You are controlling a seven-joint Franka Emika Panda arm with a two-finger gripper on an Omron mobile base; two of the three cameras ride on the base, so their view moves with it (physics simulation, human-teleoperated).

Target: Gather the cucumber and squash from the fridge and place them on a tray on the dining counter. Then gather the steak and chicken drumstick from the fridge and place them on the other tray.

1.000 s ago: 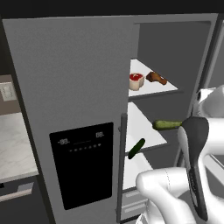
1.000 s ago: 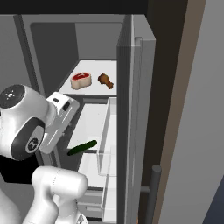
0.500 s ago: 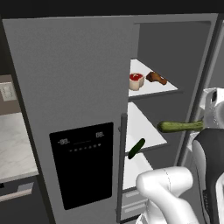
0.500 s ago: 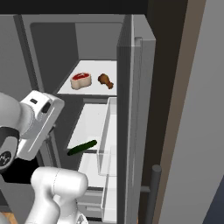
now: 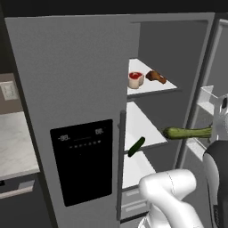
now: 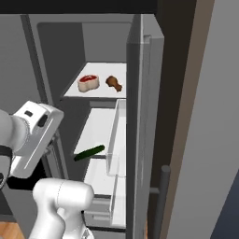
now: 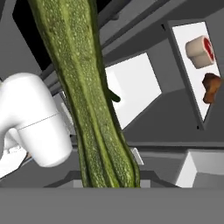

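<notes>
hand view: gripper [image 5: 214, 132] grips squash [image 7: 87, 100] (lengthwise).

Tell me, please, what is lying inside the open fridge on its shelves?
In the fridge, the top shelf holds the steak and the chicken drumstick, lying apart. A cucumber lies on a lower shelf. The closed left door covers whatever sits behind it.

Fridge [image 5: 80, 89] right compartment open, steak [image 5: 135, 79] and chicken drumstick [image 5: 156, 76] on top shelf, cucumber [image 5: 136, 146] below
</notes>
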